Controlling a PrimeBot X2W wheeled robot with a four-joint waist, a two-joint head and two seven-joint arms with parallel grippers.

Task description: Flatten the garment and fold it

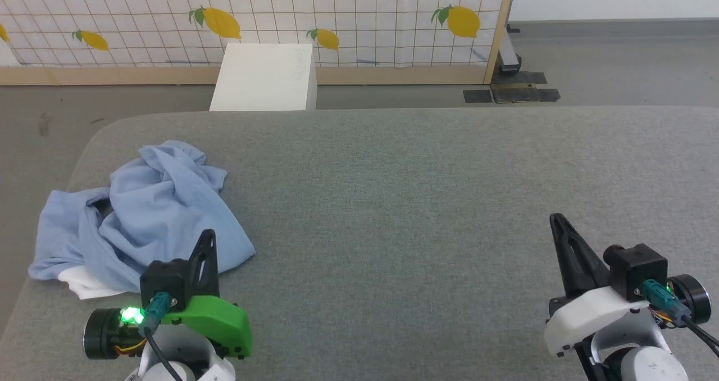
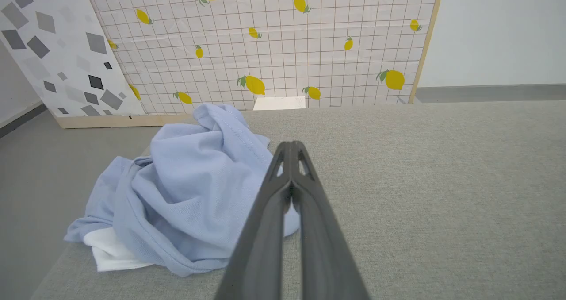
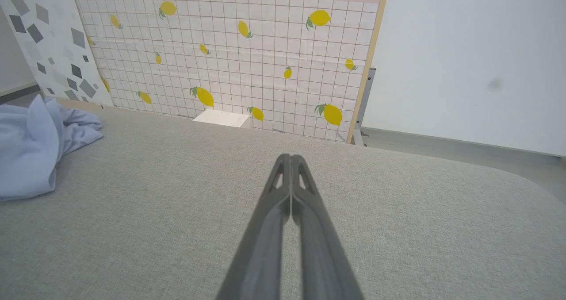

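The garment point(image 1: 151, 212) is a light blue shirt lying crumpled in a heap at the left end of the grey padded table point(image 1: 421, 201), with a white part showing at its near edge point(image 1: 84, 282). In the left wrist view the garment point(image 2: 190, 189) lies just left of and behind my fingers. My left gripper point(image 1: 209, 236) is shut and empty, its tips over the garment's near right edge. Far to the right, my right gripper point(image 1: 556, 219) hovers above bare table, shut and empty. The right wrist view catches the garment point(image 3: 31, 149) at its left edge.
A white box point(image 1: 264, 77) stands on the floor behind the table. A lemon-patterned tiled panel point(image 1: 281, 16) with a wooden frame runs along the back. Dark plates point(image 1: 511, 91) lie on the floor at the back right. The table's left edge lies close to the garment.
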